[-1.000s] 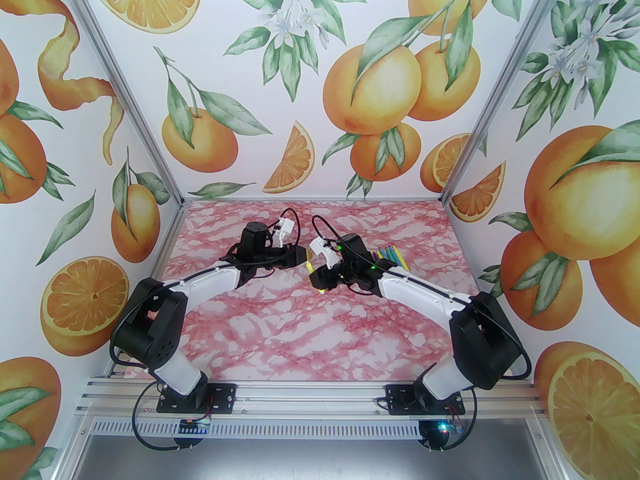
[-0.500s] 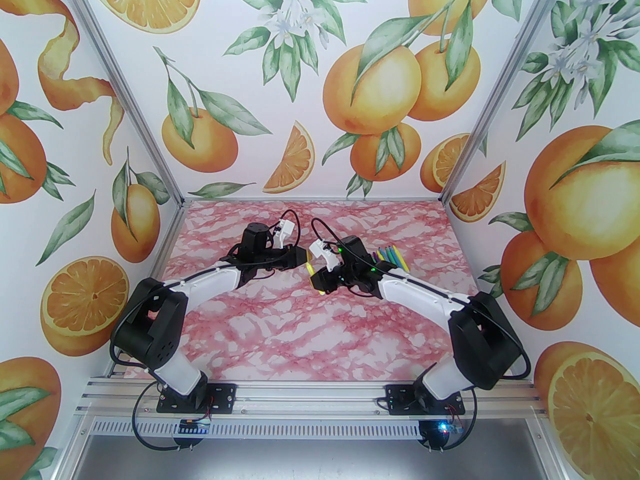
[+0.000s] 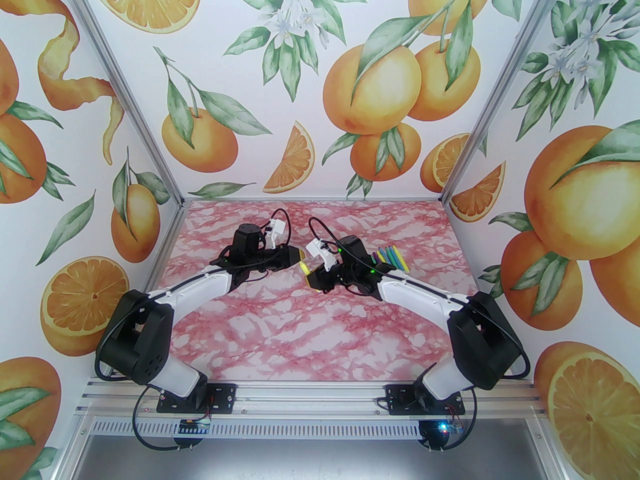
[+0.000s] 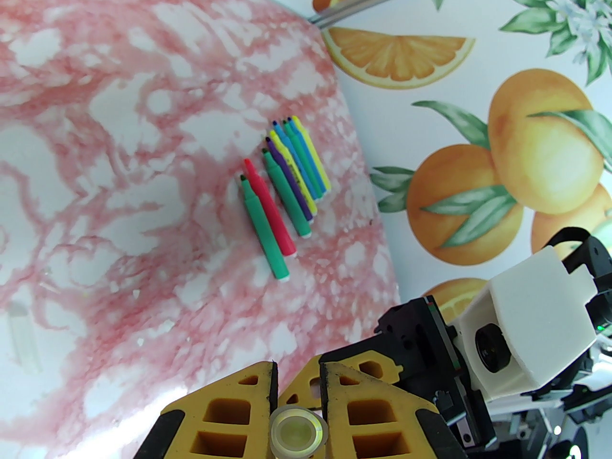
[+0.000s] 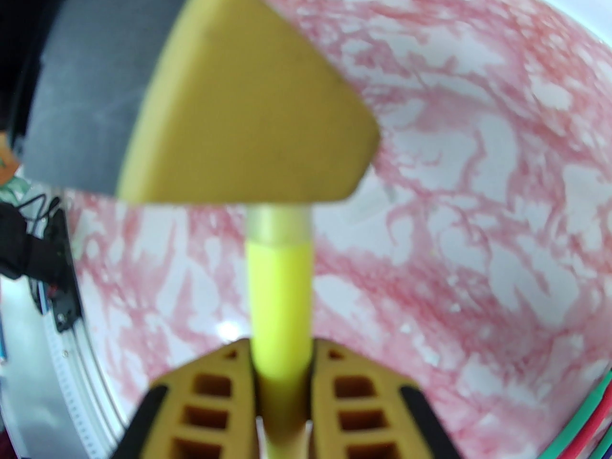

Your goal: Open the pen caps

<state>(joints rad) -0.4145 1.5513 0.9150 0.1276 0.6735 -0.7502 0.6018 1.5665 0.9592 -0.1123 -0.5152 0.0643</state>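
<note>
Right jaws: clamped on the yellow pen (image 5: 279, 294) around mid-body. The pen runs straight out ahead of them, along their own line. The pale cap (image 5: 279, 225) sits at the pen's far end, and that end passes under a finger (image 5: 248, 113) of the left jaws.

Left jaws: almost shut, pinching the cap (image 4: 297, 433). From the left wrist we see it end-on, a ring between the pads.

Both arms are thus on one pen, tip to tip, lifted off the worktop (image 3: 320, 338).

Governing relation: the pen's long axis runs from one set of jaws to the other. We judge the parting pull should run along that axis, each side backing away from the other. A sideways component would likely cock the cap on the body.

Cap seated or free: we cannot tell. In the right wrist view the sleeve butts directly against the yellow body.

Room: open worktop behind and below the left jaws. The other pens (image 4: 287, 184) lie side by side in a row behind the right jaws, well apart from the held pen. The right forearm passes close by that row.
</note>
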